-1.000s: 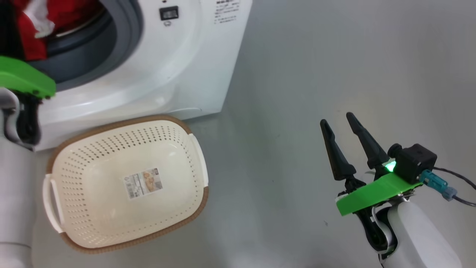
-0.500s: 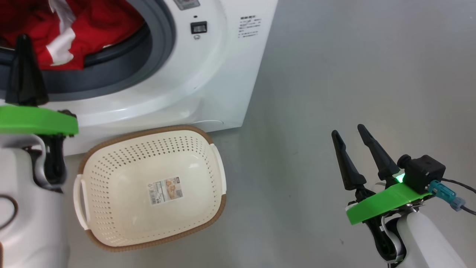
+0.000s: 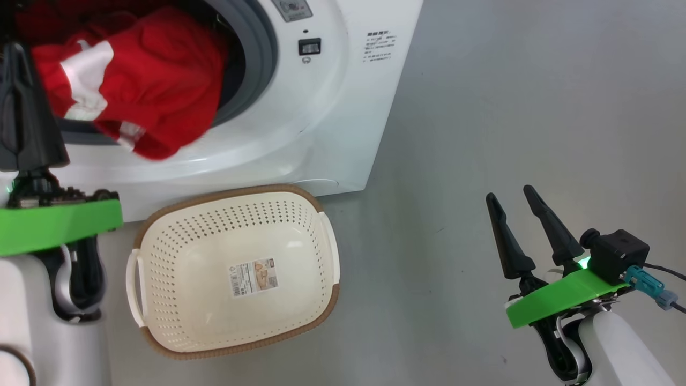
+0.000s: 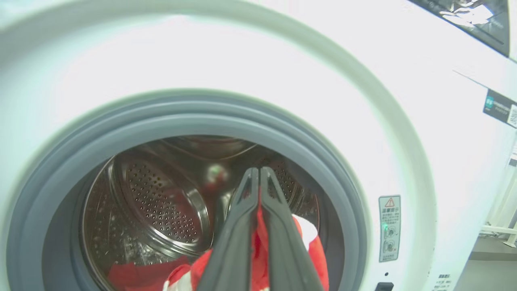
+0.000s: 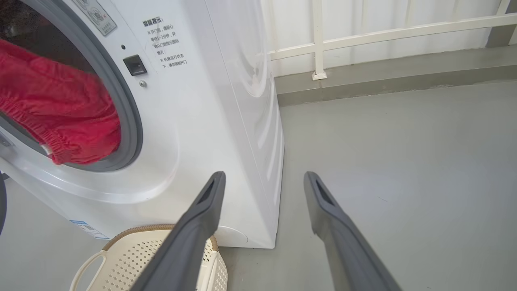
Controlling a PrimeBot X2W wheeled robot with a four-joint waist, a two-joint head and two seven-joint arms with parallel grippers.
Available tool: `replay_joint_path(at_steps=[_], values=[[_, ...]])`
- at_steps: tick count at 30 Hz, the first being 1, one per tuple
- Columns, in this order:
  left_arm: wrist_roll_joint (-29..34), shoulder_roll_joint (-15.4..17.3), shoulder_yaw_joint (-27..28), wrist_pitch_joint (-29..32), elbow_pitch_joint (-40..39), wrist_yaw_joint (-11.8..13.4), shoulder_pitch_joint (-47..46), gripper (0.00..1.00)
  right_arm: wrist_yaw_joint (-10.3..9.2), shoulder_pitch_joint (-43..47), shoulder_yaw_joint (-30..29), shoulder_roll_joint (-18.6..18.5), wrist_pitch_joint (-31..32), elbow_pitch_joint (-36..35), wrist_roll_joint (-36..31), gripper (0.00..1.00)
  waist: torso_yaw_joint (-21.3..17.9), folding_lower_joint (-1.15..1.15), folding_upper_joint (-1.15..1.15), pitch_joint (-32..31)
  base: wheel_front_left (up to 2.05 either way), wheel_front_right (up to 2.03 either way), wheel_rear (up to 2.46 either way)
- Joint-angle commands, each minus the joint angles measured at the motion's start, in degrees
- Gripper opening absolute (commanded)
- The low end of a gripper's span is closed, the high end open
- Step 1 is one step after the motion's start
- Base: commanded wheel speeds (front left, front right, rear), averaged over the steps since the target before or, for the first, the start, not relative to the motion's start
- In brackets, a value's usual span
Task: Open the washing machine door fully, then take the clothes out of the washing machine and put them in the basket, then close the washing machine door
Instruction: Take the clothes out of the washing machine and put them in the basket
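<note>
Head view: left hand (image 4: 258, 173) grips clothes (image 3: 155, 80) hanging from the washing machine (image 3: 332, 118), basket (image 3: 230, 192) below; right hand (image 3: 509, 193) wide.

white forearms (image 3: 616, 348), green wrist plates (image 3: 557, 297), tapered black gripper fingers (image 3: 508, 242), teal-plugged black cable (image 3: 640, 277).

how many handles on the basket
2. One handle is on the basket's left end, the other on its right end. Both show in full in the head view; none seems hidden.
</note>
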Motion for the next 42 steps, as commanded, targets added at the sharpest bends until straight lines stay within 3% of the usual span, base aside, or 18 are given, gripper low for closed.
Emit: replay_joint_path(at_steps=[1, 7, 16, 25, 42], values=[[1.0, 1.3, 1.3, -0.3, -3.4, -0.4, 1.0, 0.0, 0.35, 1.1, 0.9, -0.6, -0.4, -1.6, -0.6, 1.0, 0.2, 0.0, 0.0, 0.1, 0.0, 0.0, 0.0], [3.3, 1.1, -0.2, -0.3, -6.9, -0.4, 2.9, 0.0, 0.35, 0.9, 1.1, -0.6, -0.4, -1.6, -0.6, 1.0, 0.5, 0.0, 0.0, 0.6, 0.0, 0.0, 0.0], [3.3, -0.4, -0.7, -0.3, -2.1, -0.4, 8.4, 0.0, 0.35, 0.2, 1.6, -0.4, -0.4, -1.8, -0.5, 1.0, -0.1, 0.0, 0.0, 2.0, 0.0, 0.0, 0.0], [4.1, -1.2, -1.6, -0.3, 5.8, -0.4, 10.7, 0.0, 0.35, -1.3, 1.6, -0.2, -0.4, -2.3, -0.5, 1.0, -0.6, 0.0, 0.0, 5.1, 0.0, 0.0, 0.0], [9.1, -1.2, -1.0, -0.3, 27.4, -0.4, 4.1, 0.0, 0.35, -5.8, 2.1, 0.9, -0.4, -3.4, -0.3, 1.0, -3.2, 0.0, 0.0, 14.8, 0.0, 0.0, 0.0]])
